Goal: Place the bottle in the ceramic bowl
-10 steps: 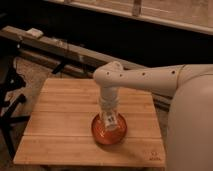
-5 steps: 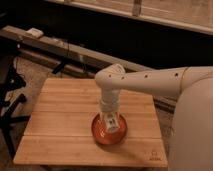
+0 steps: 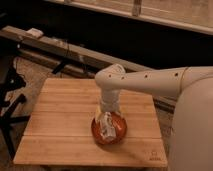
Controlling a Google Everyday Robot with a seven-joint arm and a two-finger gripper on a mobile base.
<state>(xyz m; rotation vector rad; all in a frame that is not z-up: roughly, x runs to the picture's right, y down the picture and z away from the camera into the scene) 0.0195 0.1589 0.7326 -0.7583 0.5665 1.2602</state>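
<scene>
The orange-red ceramic bowl (image 3: pixel 108 131) sits on the wooden table (image 3: pixel 60 120), near its middle. My gripper (image 3: pixel 106 122) points straight down from the white arm (image 3: pixel 145 82) and hangs over the bowl. A whitish, translucent bottle (image 3: pixel 107 128) shows in the bowl right under the gripper, partly hidden by it. I cannot tell whether the gripper still holds the bottle.
A long dark rail (image 3: pixel 65 47) with a small white object (image 3: pixel 35 32) on it runs behind the table. Black stand legs (image 3: pixel 10 100) stand at the left. The robot's white body (image 3: pixel 192 130) fills the right edge.
The gripper has stayed over the bowl. The bowl has not moved.
</scene>
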